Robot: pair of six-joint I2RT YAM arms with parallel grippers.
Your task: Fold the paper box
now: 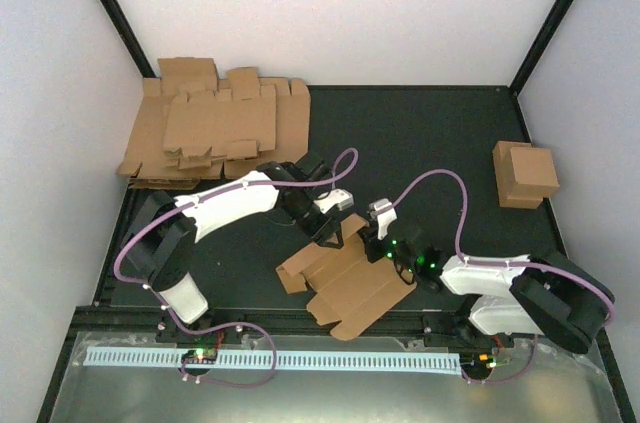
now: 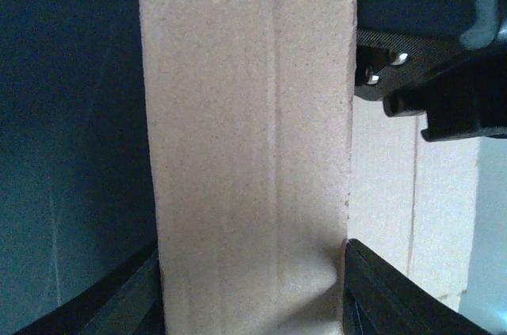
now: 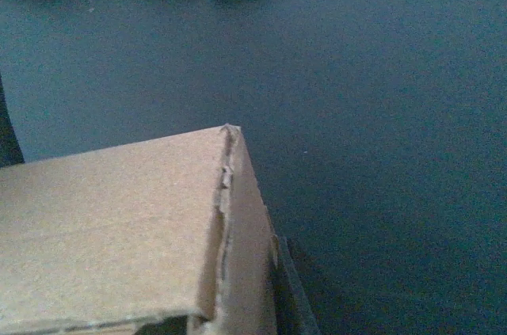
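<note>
Currently the paper box [image 1: 350, 288] lies half-formed on the dark table [image 1: 420, 143] near its front edge, between the two arms, with its flaps spread and one panel raised. The left gripper [image 1: 330, 233] is partly closed. Its fingers press both sides of that raised panel, and the card is dented at one finger. The right gripper [image 1: 385, 243] sits just beside it at the panel's edge; whether it grips cannot be told. A closed folded box [image 1: 526, 173] stands at the right, contents hidden. A pile of flat blanks [image 1: 210, 128] lies back left.
</note>
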